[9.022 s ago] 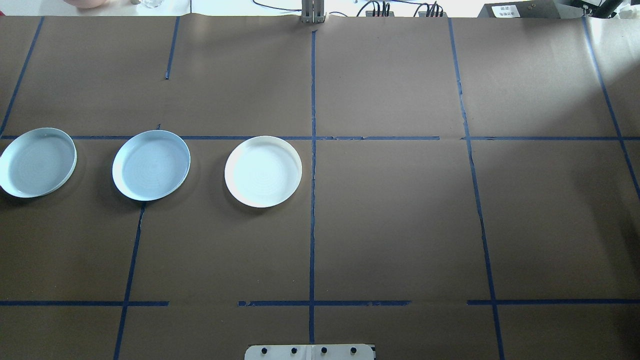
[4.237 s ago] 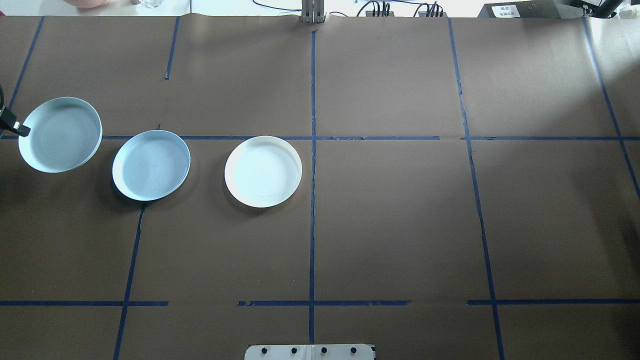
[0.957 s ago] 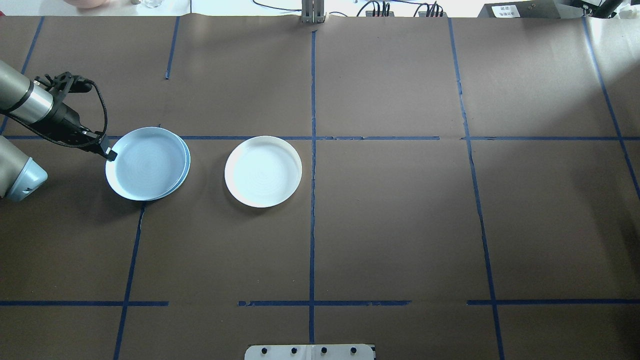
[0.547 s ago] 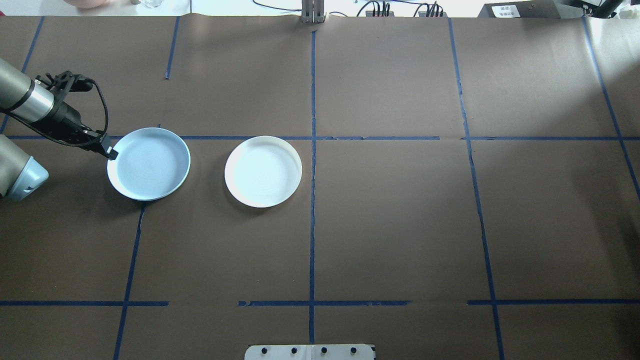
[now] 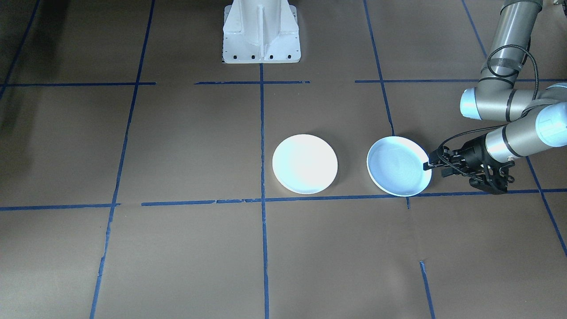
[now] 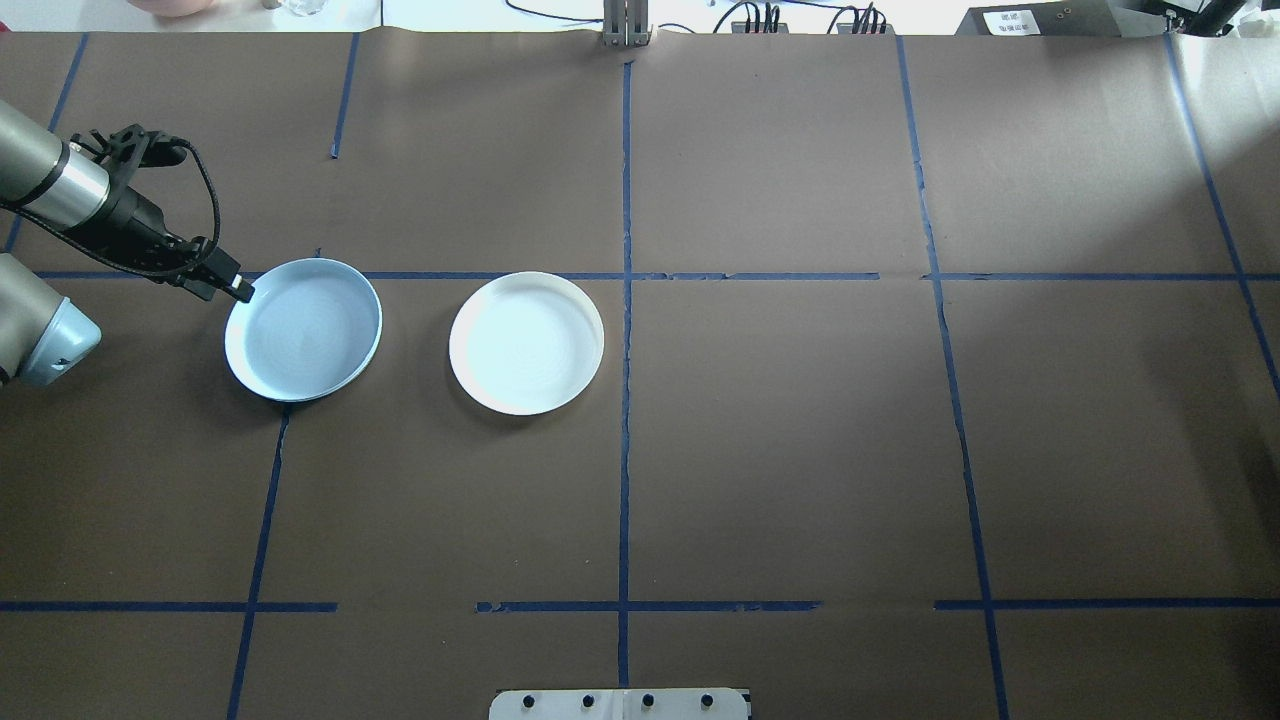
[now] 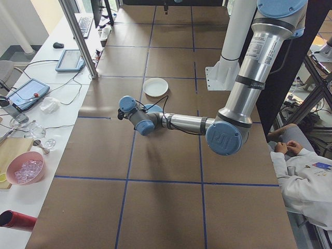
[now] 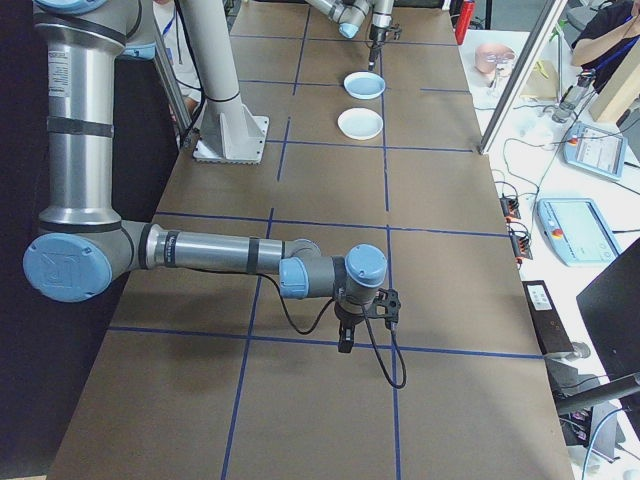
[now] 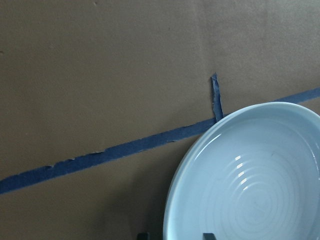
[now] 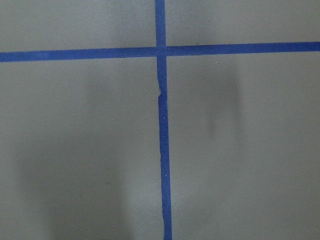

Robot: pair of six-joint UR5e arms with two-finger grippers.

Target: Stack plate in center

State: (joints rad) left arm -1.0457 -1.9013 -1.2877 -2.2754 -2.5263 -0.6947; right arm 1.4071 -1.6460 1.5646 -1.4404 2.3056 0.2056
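left gripper at blue plate rim, left of centre in overhead frame; grip state unclear. white plate further right, toward mid-frame. right gripper far off, state unclear.

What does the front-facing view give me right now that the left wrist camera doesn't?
Only the front-facing view shows the white plate, the left gripper at the blue plate's rim, the left arm and the robot base. Only the left wrist view shows the blue plate's ridged inner surface up close, with two dark finger tips straddling its rim at the bottom edge. Both share the blue plate, brown table cover and blue tape lines.
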